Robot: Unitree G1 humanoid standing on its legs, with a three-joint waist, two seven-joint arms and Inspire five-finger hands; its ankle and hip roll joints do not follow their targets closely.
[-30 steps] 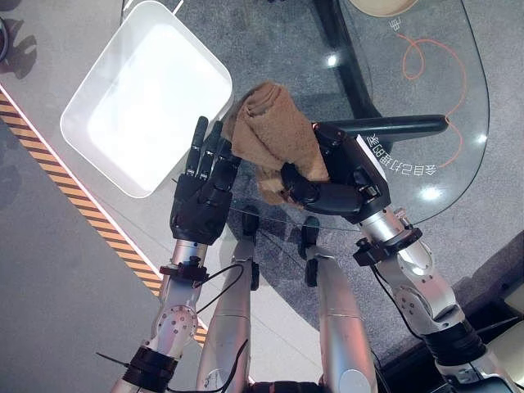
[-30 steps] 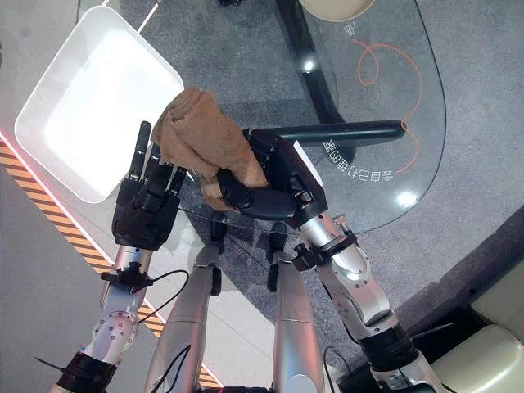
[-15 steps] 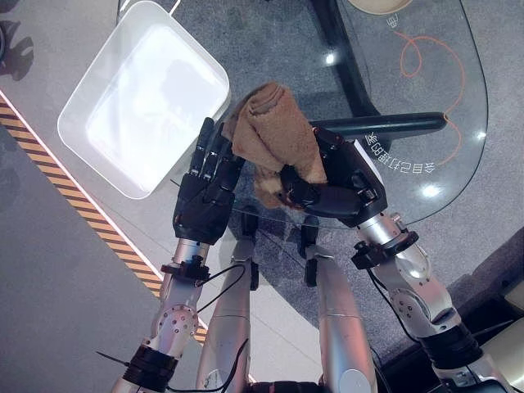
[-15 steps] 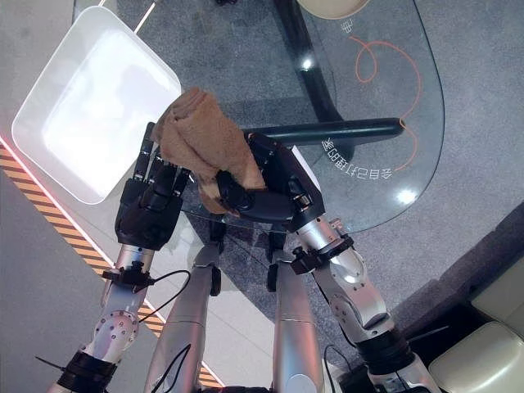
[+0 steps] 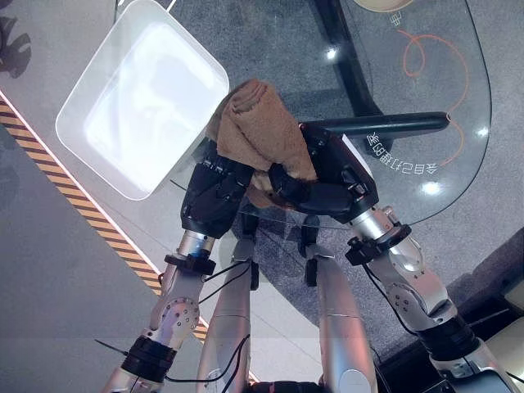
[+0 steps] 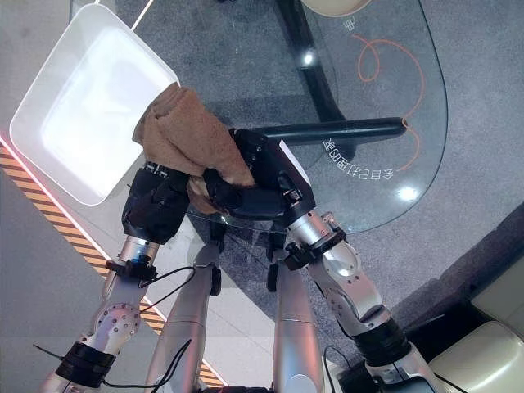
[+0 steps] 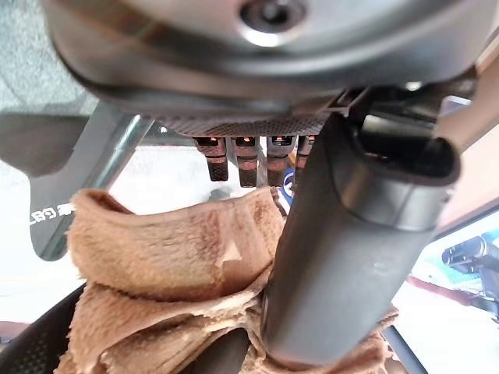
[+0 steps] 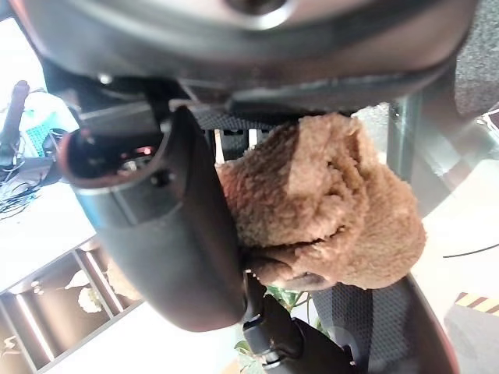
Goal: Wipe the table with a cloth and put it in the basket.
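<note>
The right hand (image 6: 254, 184) has its fingers (image 8: 148, 234) curled round the brown cloth (image 5: 262, 131), the thumb closed against the bunched pile, as its own wrist view shows. The cloth stands up out of that grasp as a crumpled wad, raised above the near left edge of the glass worktop (image 5: 458, 155), touching no surface that I can see. The left hand (image 5: 214, 192) sits just beside it on the left, pressed up against the lower folds; in its wrist view the thumb (image 7: 351, 249) lies across the cloth with the fingertips past it, but I cannot tell whether those fingers are closed on the cloth or merely resting against it.

By the look of it, the wiping is over and the step in hand is carrying the cloth to its container, perhaps with a pass from one hand to the other. The white basket (image 5: 82, 155) sits to the left, close beside the cloth yet apart from it. The next move calls for swinging the wad further left until it hangs over the basket's hollow, then loosening the fingers so it drops inside its rim.

Both forearms rise from the near edge and converge, palms turned towards each other around the cloth.
</note>
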